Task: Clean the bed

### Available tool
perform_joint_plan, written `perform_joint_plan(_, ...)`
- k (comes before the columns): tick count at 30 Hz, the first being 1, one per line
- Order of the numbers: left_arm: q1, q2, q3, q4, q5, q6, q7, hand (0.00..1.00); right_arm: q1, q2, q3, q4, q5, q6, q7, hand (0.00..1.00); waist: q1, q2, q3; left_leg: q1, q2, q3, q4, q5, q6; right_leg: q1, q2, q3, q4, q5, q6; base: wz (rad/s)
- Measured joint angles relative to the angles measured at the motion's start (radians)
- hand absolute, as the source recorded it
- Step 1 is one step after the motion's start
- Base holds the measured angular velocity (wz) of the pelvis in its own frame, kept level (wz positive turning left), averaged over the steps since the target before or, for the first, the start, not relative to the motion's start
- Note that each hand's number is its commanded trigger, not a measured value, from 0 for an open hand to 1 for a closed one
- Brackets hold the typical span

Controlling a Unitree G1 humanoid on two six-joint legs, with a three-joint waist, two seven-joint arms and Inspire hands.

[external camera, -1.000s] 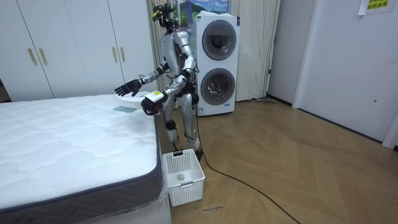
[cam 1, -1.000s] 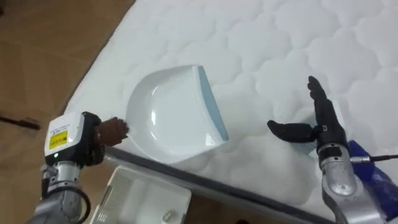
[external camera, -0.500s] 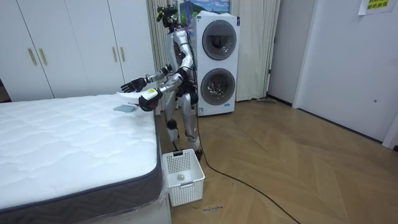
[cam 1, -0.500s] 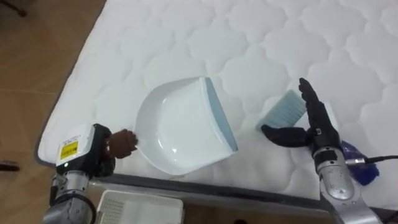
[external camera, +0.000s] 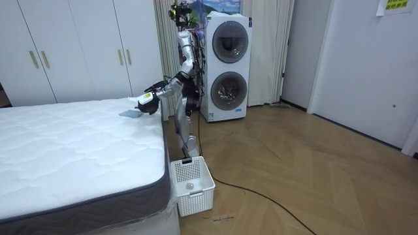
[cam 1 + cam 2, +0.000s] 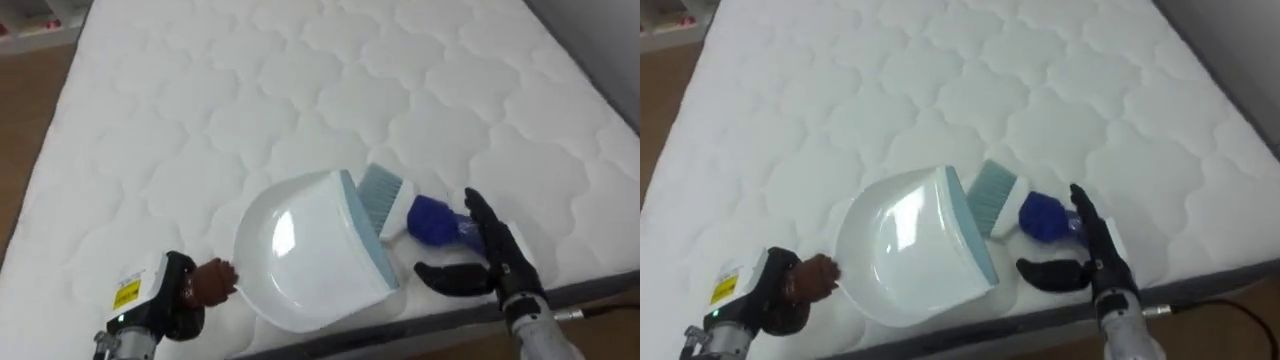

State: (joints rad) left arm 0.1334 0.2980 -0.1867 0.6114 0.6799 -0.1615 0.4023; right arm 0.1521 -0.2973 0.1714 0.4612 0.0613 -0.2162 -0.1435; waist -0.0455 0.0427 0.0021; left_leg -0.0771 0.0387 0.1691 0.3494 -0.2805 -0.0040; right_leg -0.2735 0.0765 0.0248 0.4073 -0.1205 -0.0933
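Dustpan, white with a pale blue lip, sits by the bed's near edge. The inside of the pan is bare white. Left hand is curled round the dustpan's handle. Brush lies on the mattress with its bristles against the lip and its blue handle toward the right hand. Right hand has straight fingers and the thumb spread wide, and holds nothing. It is just beside the brush handle; cannot tell if they touch.

Against 0.5 s ago: the head camera has swung up onto the mattress. The bristles stood apart from the lip then and are against it now. In the room view both arms sit lower over the bed's corner.

Room view: white basket stands on the floor by the bed's corner, with one small pale object in it. Eye views give the brush's colours and the right hand's spread.
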Motion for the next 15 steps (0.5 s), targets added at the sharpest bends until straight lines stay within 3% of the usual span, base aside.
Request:
perform_joint_plan(6, 0.040, -0.019, 0.000, 0.038, 0.000, 0.001, -0.017, 0.00, 0.026, 0.005, -0.026, 0.063, 0.032, -0.001, 0.013, 0.00, -0.008, 0.000, 0.0003, 0.072, 0.002, -0.011, -0.053, 0.000, -0.003, 0.072, 0.021, 0.015, -0.055, 0.007, -0.004, 0.00)
perform_joint_plan(15, 0.065, -0.040, 0.036, 0.127, -0.033, -0.003, -0.017, 0.00, 0.027, 0.057, -0.135, 0.308, 0.132, -0.002, -0.077, 0.00, -0.005, 0.004, 0.0001, 0.167, 0.004, -0.022, -0.121, 0.001, -0.001, 0.149, 0.039, 0.030, -0.102, 0.000, -0.007, -0.09)
